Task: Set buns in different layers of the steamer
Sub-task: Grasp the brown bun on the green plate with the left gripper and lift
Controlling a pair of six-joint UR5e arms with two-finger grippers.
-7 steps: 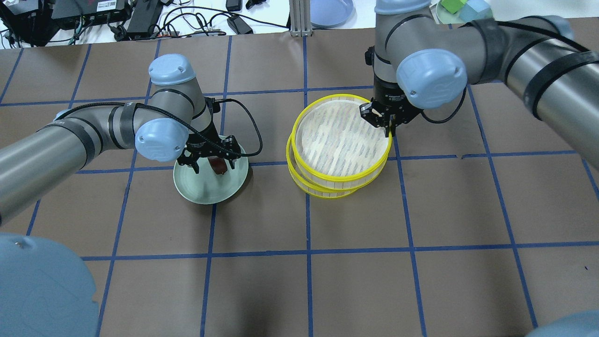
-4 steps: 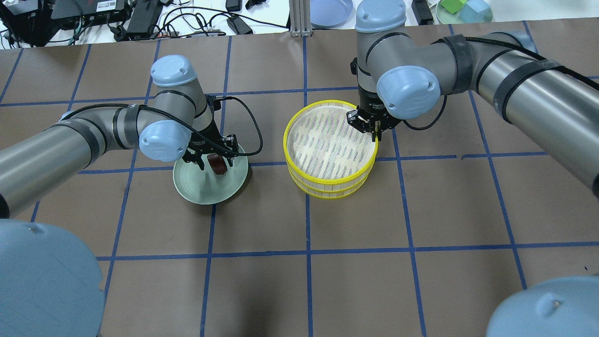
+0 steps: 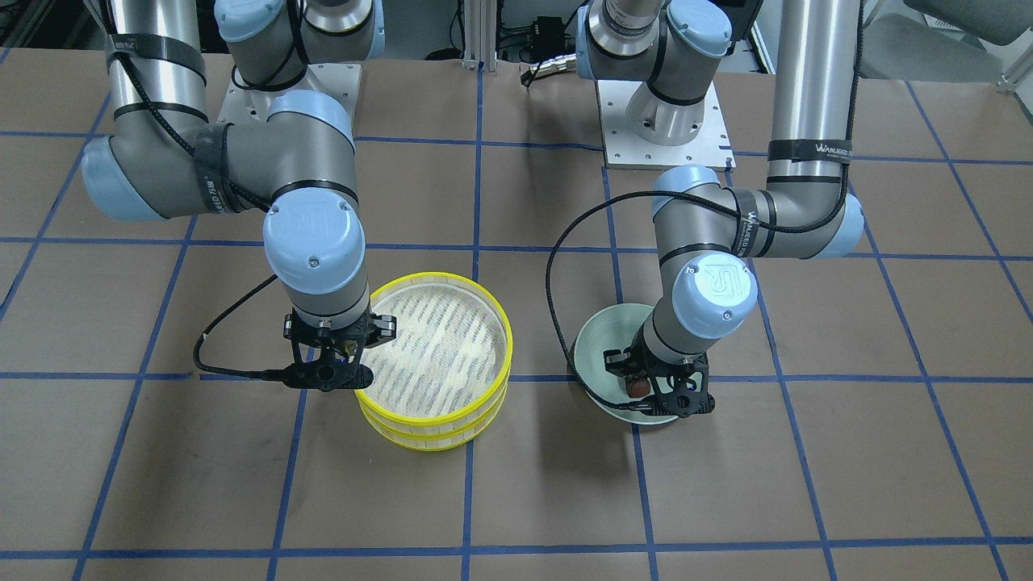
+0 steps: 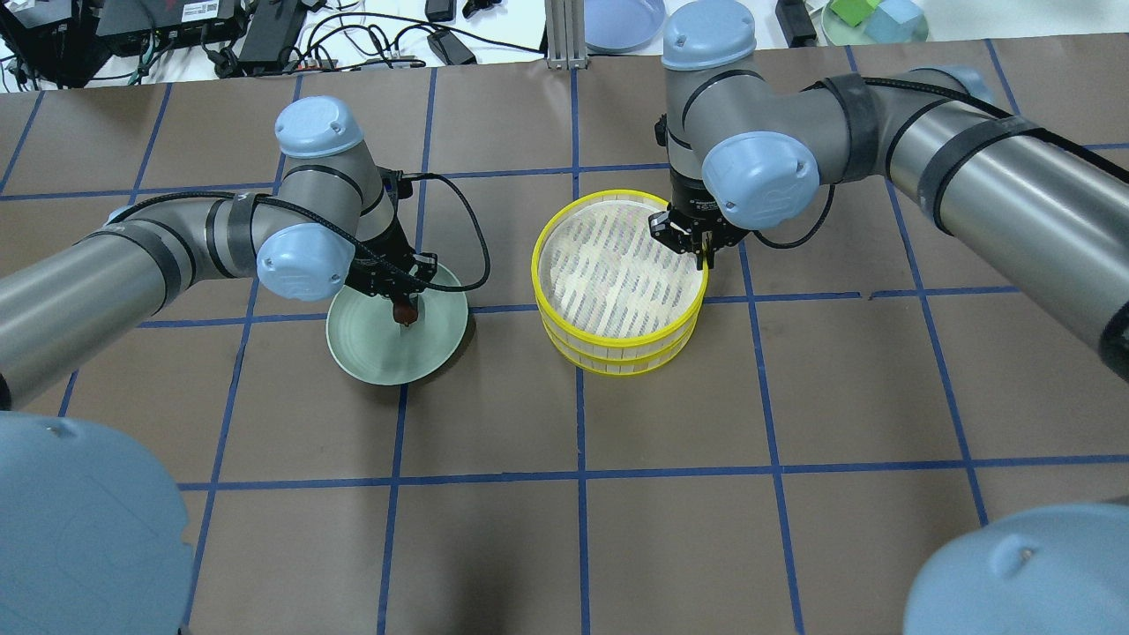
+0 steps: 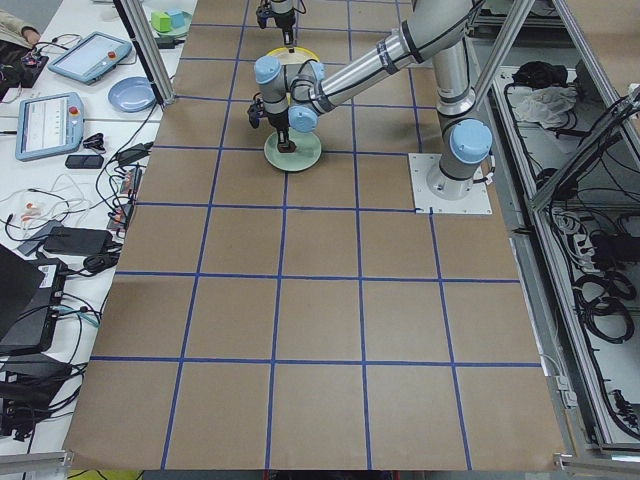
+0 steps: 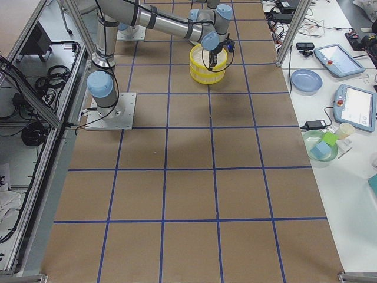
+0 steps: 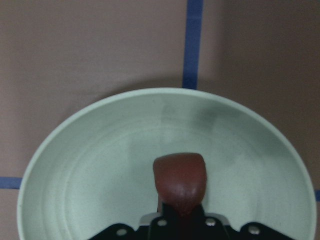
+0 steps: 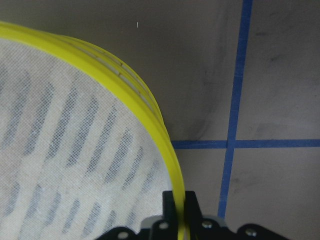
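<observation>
The steamer is two stacked yellow-rimmed trays, the upper layer (image 4: 609, 273) lined up on the lower layer (image 4: 617, 363). My right gripper (image 4: 703, 254) is shut on the upper tray's yellow rim (image 8: 150, 115) at its far right edge; it also shows in the front view (image 3: 332, 378). My left gripper (image 4: 404, 309) is shut on the dark reddish-brown bun (image 7: 180, 177) over the pale green plate (image 4: 379, 353), whose bare inside fills the left wrist view (image 7: 100, 165). The cream-white bun is hidden.
A blue plate (image 4: 622, 22), a green plate with blocks (image 4: 873, 22) and cables and electronics (image 4: 265, 35) lie beyond the table's far edge. The left wrist's black cable (image 4: 472, 238) loops between the plate and the steamer.
My right gripper has slid the upper tray left and set it square on the lower one. My left gripper has closed on the brown bun over the plate.
</observation>
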